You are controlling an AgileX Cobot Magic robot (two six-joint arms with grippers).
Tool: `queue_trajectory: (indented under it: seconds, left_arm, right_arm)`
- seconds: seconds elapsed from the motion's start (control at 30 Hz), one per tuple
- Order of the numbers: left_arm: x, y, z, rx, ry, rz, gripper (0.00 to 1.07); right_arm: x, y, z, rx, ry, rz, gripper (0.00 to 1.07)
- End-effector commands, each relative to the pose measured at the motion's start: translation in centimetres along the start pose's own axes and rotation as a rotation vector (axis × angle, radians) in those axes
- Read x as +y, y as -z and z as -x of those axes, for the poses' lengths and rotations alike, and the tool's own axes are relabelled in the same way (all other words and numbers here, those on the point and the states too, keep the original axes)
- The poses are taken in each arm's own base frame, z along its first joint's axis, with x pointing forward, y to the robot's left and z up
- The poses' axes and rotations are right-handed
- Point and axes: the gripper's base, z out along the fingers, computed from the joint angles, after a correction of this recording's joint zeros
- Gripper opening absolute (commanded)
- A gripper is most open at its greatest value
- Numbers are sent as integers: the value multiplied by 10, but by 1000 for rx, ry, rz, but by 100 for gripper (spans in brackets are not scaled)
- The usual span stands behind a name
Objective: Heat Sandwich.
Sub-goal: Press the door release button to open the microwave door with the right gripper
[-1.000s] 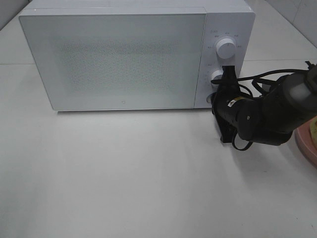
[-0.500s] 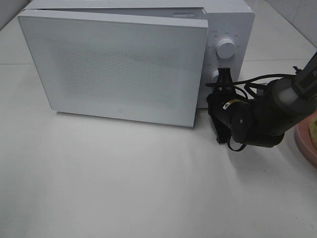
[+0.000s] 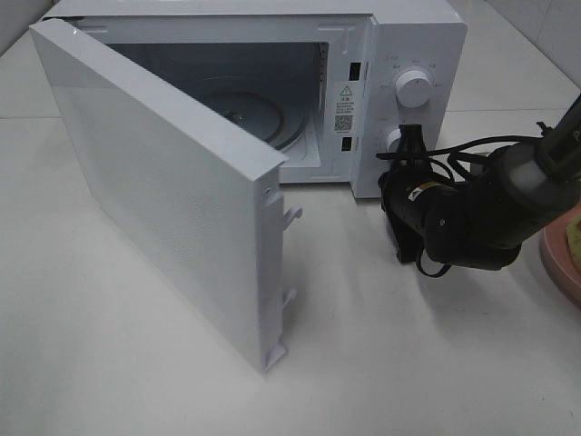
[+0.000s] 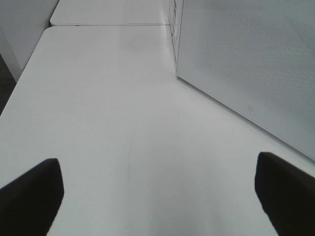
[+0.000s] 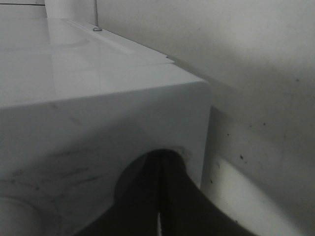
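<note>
Right gripper (image 3: 413, 138) pinched together at lower knob (image 3: 396, 138). Left gripper (image 4: 157, 196) spread, empty. Sandwich (image 3: 575, 238) well behind right gripper, on plate (image 3: 558, 263), barely visible. Likely soft, light, crushable, so grip gently across the bread's sides.

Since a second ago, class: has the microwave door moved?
Yes. The microwave door has swung outward on its left hinge, its free edge now well clear of the fixed control panel.

The white box-shaped microwave (image 3: 413, 45) has its flat white door (image 3: 163, 200) standing wide open, slanting across the white tabletop (image 3: 436, 363) and walling off the microwave's hinge side. The cavity mouth is reachable from the knob side, past the bulky black arm (image 3: 472, 218), whose closed right gripper (image 3: 413, 136) seems to touch the microwave's lower knob (image 3: 397, 139).
</note>
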Motion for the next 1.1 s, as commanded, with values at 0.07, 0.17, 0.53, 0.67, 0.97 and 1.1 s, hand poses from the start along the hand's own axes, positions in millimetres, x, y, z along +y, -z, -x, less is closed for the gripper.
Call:
queue_trajectory:
  seconds: [0.07, 0.17, 0.53, 0.67, 0.97, 1.1]
  left_arm:
    - [-1, 3, -2, -34, 7, 0, 101]
    - [-1, 3, -2, -34, 7, 0, 101]
    - [-1, 3, -2, -34, 7, 0, 101]
    - [-1, 3, -2, -34, 7, 0, 101]
    - [-1, 3, -2, -34, 7, 0, 101]
    - [-1, 3, -2, -34, 7, 0, 101]
  right_arm:
    - [47, -9, 1, -3, 10, 294, 1]
    - [44, -10, 1, 4, 11, 262, 1]
    - [30, -3, 0, 37, 27, 161, 2]
    - [23, 8, 4, 41, 21, 109, 2]
    - [8, 42, 13, 77, 64, -21, 2]
    - [5, 51, 14, 98, 81, -67, 2]
